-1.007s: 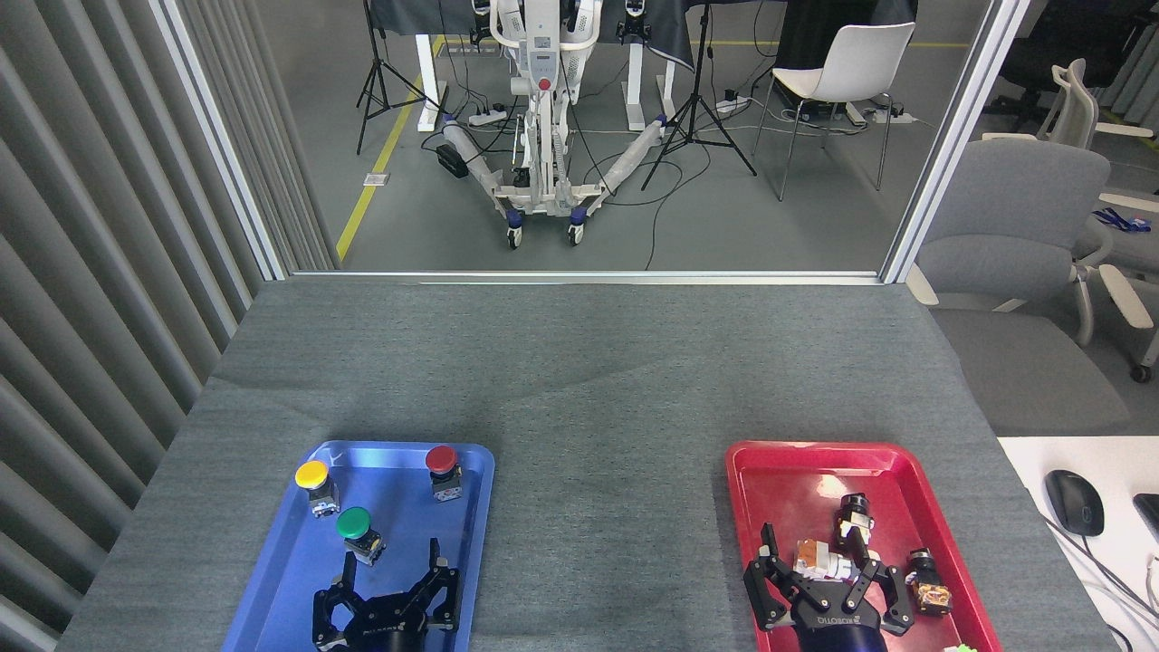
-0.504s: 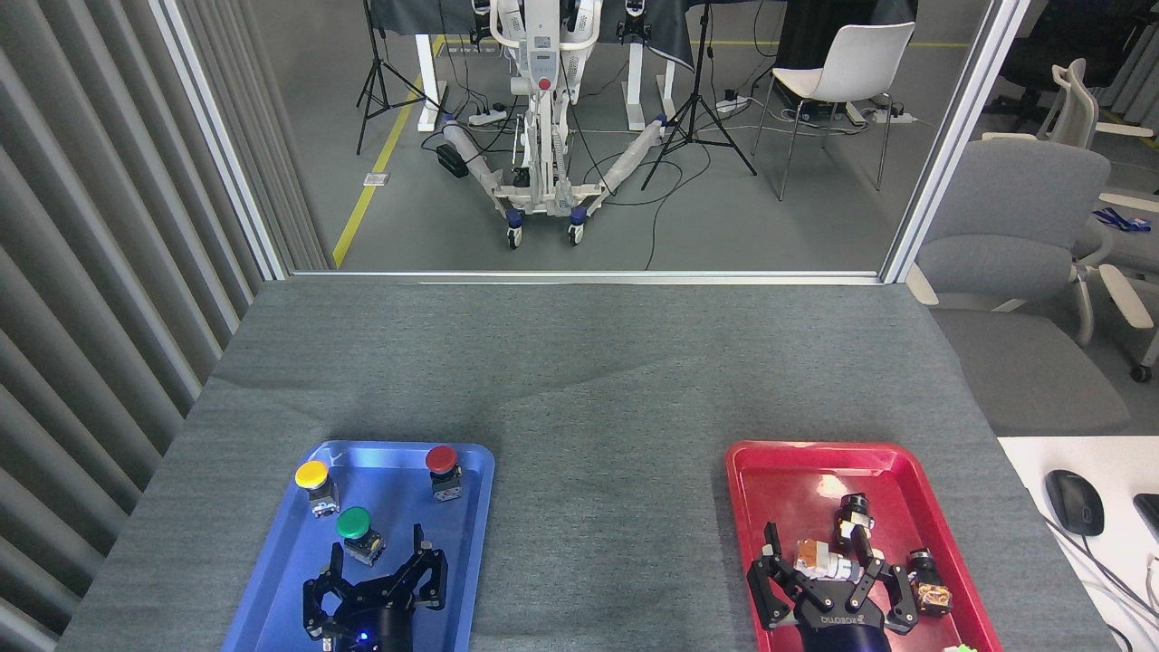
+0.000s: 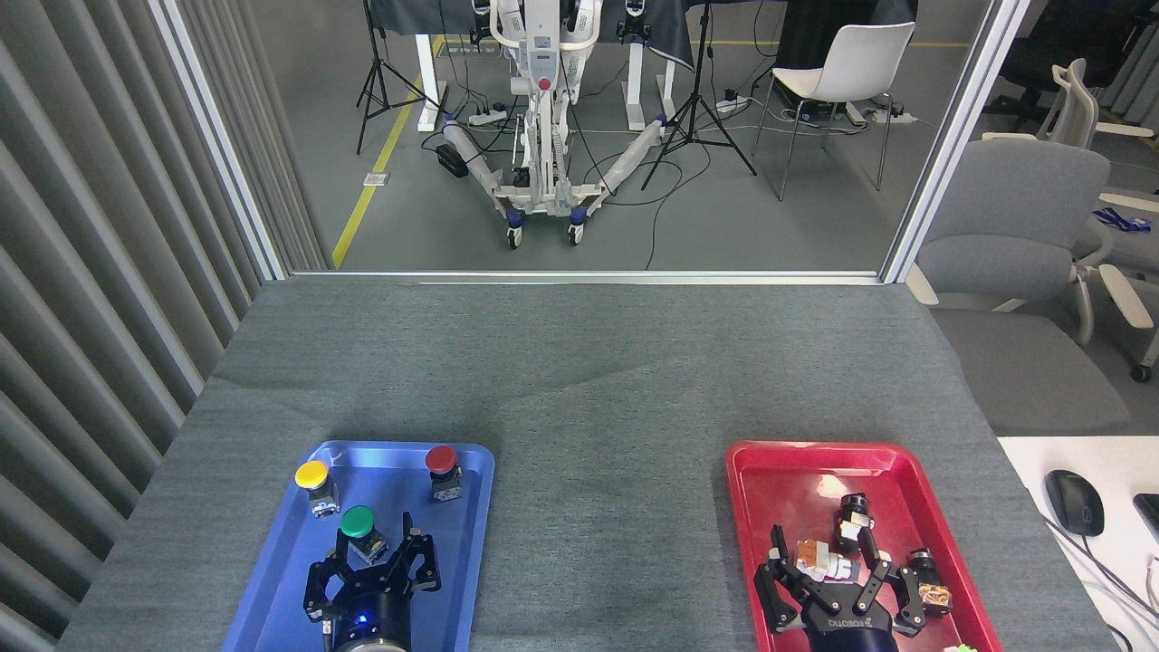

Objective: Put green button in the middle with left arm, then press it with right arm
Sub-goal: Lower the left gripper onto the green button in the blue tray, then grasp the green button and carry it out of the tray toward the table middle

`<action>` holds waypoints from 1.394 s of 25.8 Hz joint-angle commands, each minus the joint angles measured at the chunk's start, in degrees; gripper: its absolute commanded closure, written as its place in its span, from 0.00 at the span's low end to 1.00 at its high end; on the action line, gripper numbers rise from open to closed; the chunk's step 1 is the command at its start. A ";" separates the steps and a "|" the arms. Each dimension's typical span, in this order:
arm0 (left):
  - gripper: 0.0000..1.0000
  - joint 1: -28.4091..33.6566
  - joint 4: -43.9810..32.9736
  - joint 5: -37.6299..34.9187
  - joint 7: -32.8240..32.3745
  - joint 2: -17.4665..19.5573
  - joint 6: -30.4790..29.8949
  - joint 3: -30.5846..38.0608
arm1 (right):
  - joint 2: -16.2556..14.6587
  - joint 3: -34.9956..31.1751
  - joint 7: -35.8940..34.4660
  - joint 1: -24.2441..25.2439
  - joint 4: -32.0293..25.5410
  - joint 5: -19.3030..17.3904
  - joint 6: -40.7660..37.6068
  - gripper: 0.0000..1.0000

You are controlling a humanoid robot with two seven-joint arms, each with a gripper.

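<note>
The green button (image 3: pixel 359 525) sits in the blue tray (image 3: pixel 281 552), toward the near left part of it, with the yellow button (image 3: pixel 312 480) just behind it to the left and the red button (image 3: pixel 442 466) further back on the right. The left tool (image 3: pixel 373 560) is right up against it: its black fingers (image 3: pixel 412 552) are spread open and reach around the button's grey base from the near side, one to the left and the other to the right, though whether any finger actually touches the base I cannot tell. A blue light glows on the wrist below.

The middle (image 3: pixel 607 534), the bare grey cloth of the surface between the two trays, has nothing on it. Over the red tray (image 3: pixel 751 480) the right tool (image 3: pixel 838 584) hangs with its fingers splayed open, above a few small parts: an orange and white piece (image 3: pixel 815 557), a black and white one (image 3: pixel 853 518) and a brownish one (image 3: pixel 928 584) near the tray's right edge. A black computer mouse (image 3: pixel 1074 501) lies on the white desk at far right.
</note>
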 commanded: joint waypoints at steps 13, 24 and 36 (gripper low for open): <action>0.70 1.27 0.31 -0.17 0.15 0.41 -0.39 0.64 | -1.26 0.15 -0.07 1.97 -0.79 -0.27 -0.23 0.00; 1.00 5.40 -7.07 -0.35 4.19 4.63 -14.63 -0.50 | -1.88 0.23 -0.07 1.97 -0.79 -1.42 -0.23 0.00; 1.00 -5.76 -1.10 -8.78 3.57 4.36 -30.36 -23.79 | -1.88 1.02 -0.07 2.06 -0.79 -1.50 -0.32 0.00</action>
